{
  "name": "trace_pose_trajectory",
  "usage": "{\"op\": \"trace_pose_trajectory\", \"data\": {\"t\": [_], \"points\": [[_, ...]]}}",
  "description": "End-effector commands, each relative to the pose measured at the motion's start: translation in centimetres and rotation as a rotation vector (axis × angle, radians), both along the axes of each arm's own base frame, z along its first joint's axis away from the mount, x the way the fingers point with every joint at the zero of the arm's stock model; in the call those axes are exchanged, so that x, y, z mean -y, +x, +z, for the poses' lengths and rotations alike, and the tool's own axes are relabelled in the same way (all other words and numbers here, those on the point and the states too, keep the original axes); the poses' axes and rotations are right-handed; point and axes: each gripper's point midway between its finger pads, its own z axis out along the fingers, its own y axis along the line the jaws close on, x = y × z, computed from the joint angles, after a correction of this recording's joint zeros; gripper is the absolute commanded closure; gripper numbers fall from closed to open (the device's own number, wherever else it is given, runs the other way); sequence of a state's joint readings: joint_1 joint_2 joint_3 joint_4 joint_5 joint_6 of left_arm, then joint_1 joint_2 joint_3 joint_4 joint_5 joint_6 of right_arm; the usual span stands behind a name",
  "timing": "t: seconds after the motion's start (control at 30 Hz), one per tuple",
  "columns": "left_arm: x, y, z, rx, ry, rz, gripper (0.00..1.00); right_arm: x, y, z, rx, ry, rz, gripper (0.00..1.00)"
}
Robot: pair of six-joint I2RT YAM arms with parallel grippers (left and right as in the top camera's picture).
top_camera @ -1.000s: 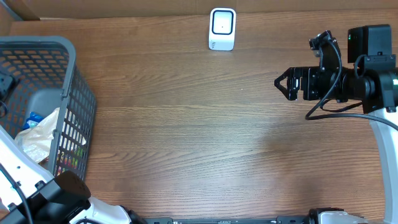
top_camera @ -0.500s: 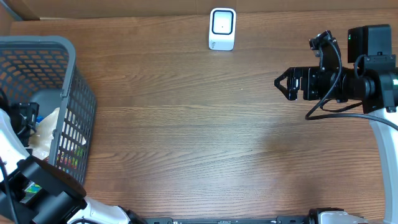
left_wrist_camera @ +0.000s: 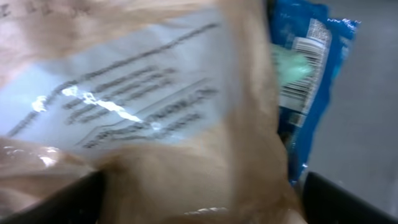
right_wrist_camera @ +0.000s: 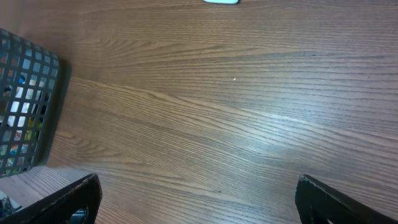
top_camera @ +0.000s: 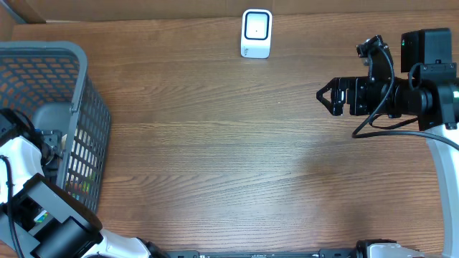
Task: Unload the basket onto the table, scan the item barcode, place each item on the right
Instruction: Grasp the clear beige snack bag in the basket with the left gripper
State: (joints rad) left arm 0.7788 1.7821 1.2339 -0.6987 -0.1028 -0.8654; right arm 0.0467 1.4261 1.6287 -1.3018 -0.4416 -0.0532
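left wrist: left pincer (left_wrist_camera: 202,190) released, spread astride tan bag (left_wrist_camera: 186,149); right pincer (right_wrist_camera: 196,190) released above table (right_wrist_camera: 217,93).

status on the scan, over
Left end effector open in basket over tan bag. Right end effector open, above table. Blue packet beside bag, barcode showing. Nothing blocks scanner.

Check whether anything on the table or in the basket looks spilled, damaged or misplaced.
Nothing stands out. The scanner sits squarely on the table, and the crumpled bag and blue packet lie inside the basket.

a mock shop checkout: barcode scanner (top_camera: 256,33), grey basket (top_camera: 84,72), wooden table (top_camera: 215,158).
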Motion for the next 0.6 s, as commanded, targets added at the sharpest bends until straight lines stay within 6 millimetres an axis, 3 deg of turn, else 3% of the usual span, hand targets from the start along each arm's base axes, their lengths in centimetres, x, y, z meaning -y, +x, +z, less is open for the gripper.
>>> {"op": "trace_pose_trajectory", "data": {"t": [0.0,0.13,0.2,0.4,0.57], "points": [[1.4,-0.9,-2.4,-0.045,-0.063,-0.021,0.52,-0.3,0.2,0.6,0.022,0.005,0.015,0.00],[1.4,0.2,-1.6,-0.017,-0.066,-0.102,0.86,-0.3,0.2,0.6,0.023,0.005,0.015,0.00],[1.5,1.1,-0.8,0.009,-0.072,-0.162,0.96,-0.3,0.2,0.6,0.023,0.005,0.015,0.00],[1.3,3.6,4.2,0.094,-0.076,-0.271,0.96,-0.3,0.2,0.6,0.024,0.005,0.015,0.00],[1.0,5.4,11.1,0.153,-0.032,-0.387,0.96,-0.3,0.2,0.6,0.024,0.005,0.015,0.00]]}}
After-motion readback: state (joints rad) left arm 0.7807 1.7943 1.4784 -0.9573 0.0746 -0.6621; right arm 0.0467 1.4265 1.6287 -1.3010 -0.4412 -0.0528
